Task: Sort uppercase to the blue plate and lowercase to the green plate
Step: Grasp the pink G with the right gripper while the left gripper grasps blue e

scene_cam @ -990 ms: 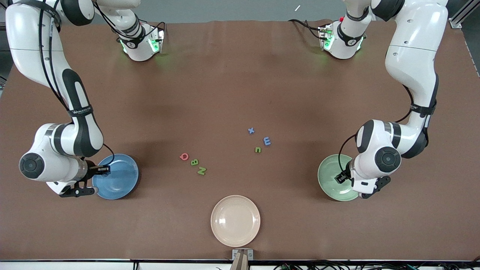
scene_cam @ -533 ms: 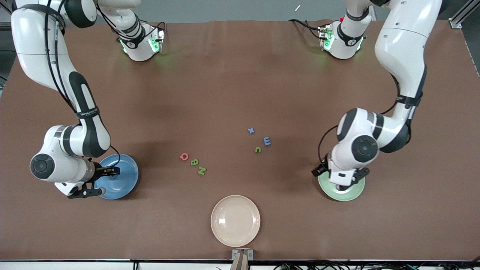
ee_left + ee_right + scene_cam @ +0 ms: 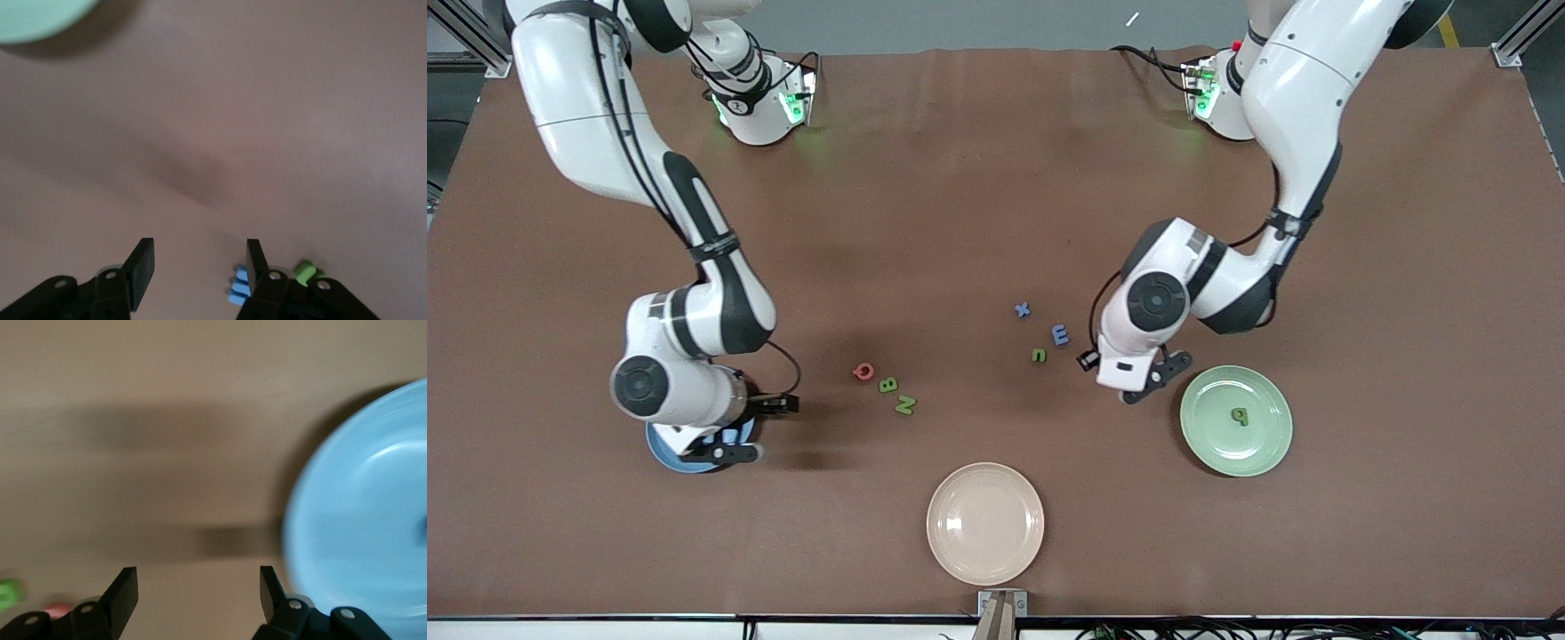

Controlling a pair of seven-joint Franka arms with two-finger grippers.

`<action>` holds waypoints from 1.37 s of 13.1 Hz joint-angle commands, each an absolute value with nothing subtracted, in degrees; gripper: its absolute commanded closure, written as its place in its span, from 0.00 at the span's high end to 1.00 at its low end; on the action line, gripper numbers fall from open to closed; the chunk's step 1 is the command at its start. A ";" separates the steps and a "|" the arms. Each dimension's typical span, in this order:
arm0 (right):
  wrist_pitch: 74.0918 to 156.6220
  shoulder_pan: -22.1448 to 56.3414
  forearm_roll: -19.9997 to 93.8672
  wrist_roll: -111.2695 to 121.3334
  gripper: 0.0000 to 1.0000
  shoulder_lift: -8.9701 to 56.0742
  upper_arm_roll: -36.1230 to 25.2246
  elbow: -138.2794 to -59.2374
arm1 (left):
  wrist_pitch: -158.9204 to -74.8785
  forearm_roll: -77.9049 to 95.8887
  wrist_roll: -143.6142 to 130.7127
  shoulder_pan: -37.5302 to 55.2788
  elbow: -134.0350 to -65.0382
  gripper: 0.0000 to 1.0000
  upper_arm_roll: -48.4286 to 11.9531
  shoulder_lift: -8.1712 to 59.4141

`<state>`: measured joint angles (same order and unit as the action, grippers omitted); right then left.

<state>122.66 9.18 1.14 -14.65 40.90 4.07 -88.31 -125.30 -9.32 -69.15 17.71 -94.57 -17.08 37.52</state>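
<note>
The pink-red Q, green B and green N lie mid-table. The blue x, blue m and green n lie toward the left arm's end. A green stemmed letter lies in the green plate. The blue plate is mostly hidden under my right arm, and the blue C is hidden. My left gripper is open and empty between the m and the green plate; its wrist view shows the m and n. My right gripper is open and empty beside the blue plate.
A cream-beige plate sits near the front camera's edge of the table, midway between the arms. Bare brown table lies between the two letter groups and around the plates.
My left gripper has left the green plate, where the stemmed letter now lies, and moved toward the m and n. My right gripper moved off the blue plate toward the Q, B, N.
</note>
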 commanded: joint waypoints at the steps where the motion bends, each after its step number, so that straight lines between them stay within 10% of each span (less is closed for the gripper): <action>1: 122.87 12.46 1.67 -25.27 0.82 39.73 5.45 -90.79 | -132.77 -11.60 -70.49 19.06 -99.65 0.61 -16.96 37.09; 13: 129.81 16.79 4.48 -33.05 0.81 39.90 5.63 -97.29 | -137.81 -14.68 -73.65 23.38 -99.06 0.50 -16.96 41.57; 16: 131.56 17.14 4.83 -33.13 0.78 39.99 5.63 -98.43 | -138.08 -14.68 -73.57 23.38 -98.70 0.36 -16.96 42.45; 18: 131.66 17.14 4.83 -33.13 0.61 39.99 5.63 -98.53 | -137.99 -14.68 -73.39 22.77 -98.61 0.05 -16.96 41.93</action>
<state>130.54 16.75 4.20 -32.21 40.97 5.65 -96.78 -137.67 -13.49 -73.12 23.21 -99.17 -17.04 41.53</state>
